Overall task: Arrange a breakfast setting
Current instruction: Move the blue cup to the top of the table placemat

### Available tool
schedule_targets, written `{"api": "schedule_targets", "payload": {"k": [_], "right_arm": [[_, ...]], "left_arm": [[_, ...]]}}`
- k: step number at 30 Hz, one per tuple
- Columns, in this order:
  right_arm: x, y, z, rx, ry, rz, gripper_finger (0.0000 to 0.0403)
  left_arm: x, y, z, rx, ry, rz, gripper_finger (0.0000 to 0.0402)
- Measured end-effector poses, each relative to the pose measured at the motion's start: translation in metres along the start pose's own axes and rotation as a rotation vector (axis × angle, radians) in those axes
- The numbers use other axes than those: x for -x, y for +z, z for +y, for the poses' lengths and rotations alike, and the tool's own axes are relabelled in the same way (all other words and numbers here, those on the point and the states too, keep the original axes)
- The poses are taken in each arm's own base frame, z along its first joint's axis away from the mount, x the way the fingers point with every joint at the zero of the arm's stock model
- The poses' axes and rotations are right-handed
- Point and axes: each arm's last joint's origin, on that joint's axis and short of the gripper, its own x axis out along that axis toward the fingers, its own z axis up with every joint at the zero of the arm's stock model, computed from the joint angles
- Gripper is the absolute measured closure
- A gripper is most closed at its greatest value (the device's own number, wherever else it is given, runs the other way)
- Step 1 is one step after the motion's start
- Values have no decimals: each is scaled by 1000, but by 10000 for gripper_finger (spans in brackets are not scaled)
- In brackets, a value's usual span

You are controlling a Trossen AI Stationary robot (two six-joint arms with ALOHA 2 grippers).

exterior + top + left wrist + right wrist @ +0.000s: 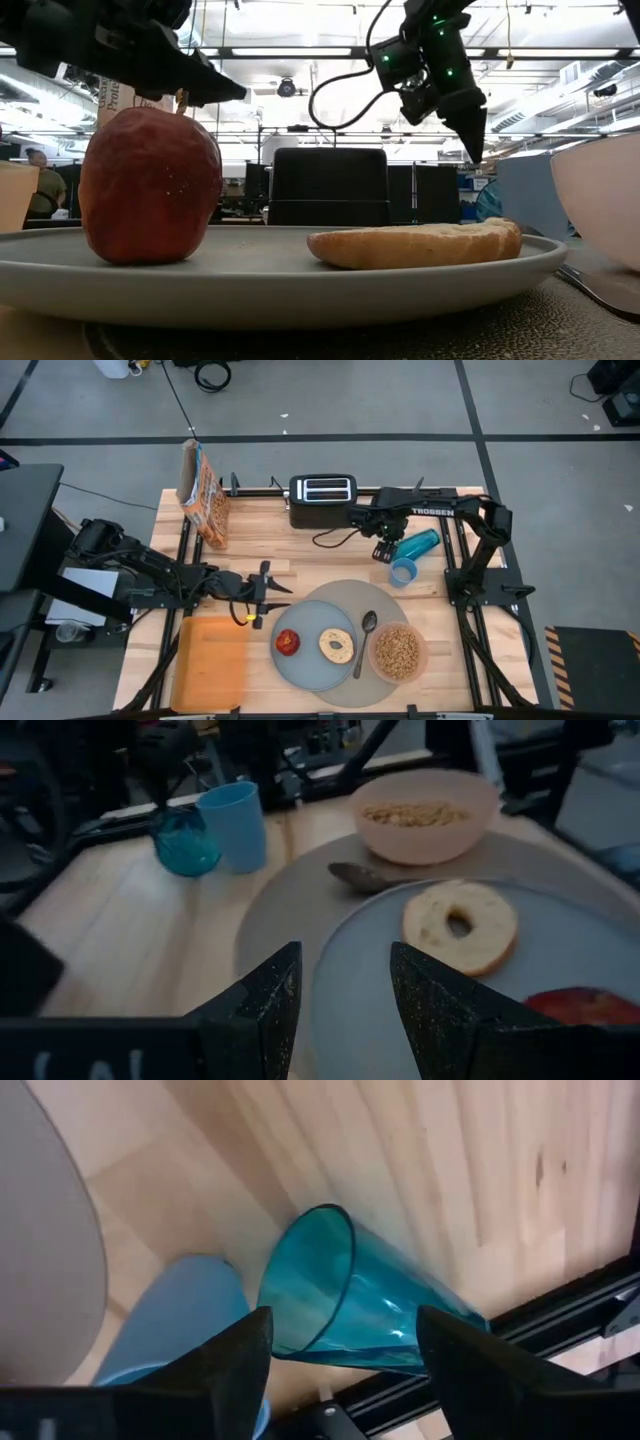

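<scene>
Nearly set: bagel (336,645) and red fruit (287,642) sit on the grey-blue plate (312,672), spoon (364,640) and cereal bowl (398,652) beside it on the mat (345,593). Right gripper (384,552), fingers parted and empty, hovers over the toppled teal tumbler (417,544) on the desk (260,535), not yet stood up; left gripper (262,596), fingers half-open, waits near the plate
</scene>
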Motion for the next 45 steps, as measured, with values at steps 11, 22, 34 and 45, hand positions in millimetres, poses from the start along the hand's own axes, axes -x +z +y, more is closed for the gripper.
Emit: {"api": "schedule_targets", "payload": {"k": [11,22,34,45], "right_arm": [[-31,18,10,-1,-117,153,144],[-37,19,21,106,-238,173,144],[-38,24,22,86,-196,135,145],[-55,16,23,129,-221,215,157]], "left_arm": [[0,-5,2,-137,27,52,239],[1,-15,1,-166,12,151,239],[2,-20,1,-172,6,204,239],[2,-21,1,-173,5,210,239]]}}
